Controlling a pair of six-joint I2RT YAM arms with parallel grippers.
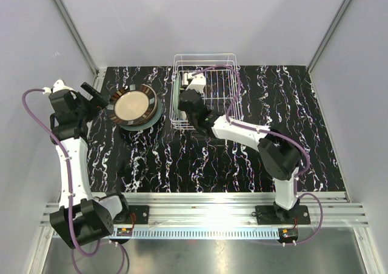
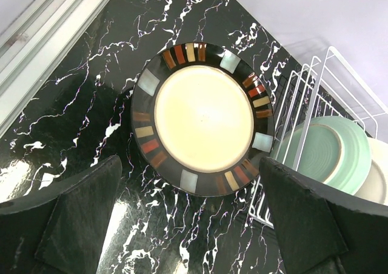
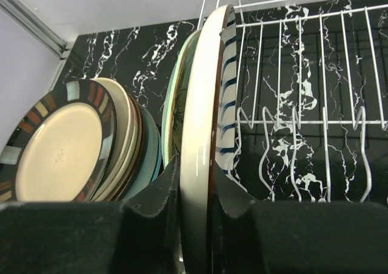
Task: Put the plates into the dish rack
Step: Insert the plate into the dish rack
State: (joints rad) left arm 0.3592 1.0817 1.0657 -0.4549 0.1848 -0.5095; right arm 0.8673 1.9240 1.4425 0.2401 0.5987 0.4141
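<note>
Your black marbled tabletop [image 1: 200,165] fills the floor of the cell, with both arms reaching out over it from the near rail. Your left arm [image 1: 71,159] goes up the left side. Your right arm [image 1: 242,128] stretches across to the left end of the dish rack [image 1: 204,56].

The white wire rack stands at the back centre of the tabletop. Just left of it, apart from its wall, a stack of plates [image 1: 134,106] lies flat. The top plate [image 2: 203,117] has a cream centre and a dark rim set with coloured blocks.

Inside the rack, at its left end, a cream plate [image 3: 200,104] with a brown rim stands upright on edge. A pale green plate [image 3: 176,92] stands just beside it, on the side nearer the stack. The rest of the rack's prongs [image 3: 303,165] to the right hold nothing.

Your right pincer [image 3: 195,183] is pinching the near edge of that cream plate, one finger on each face.

Your left pincer [image 2: 194,225] is spread wide and holds nothing. It hovers near the left side of the stack, its two dark fingers [image 2: 85,213] framing the top plate in the wrist view without touching it.
</note>
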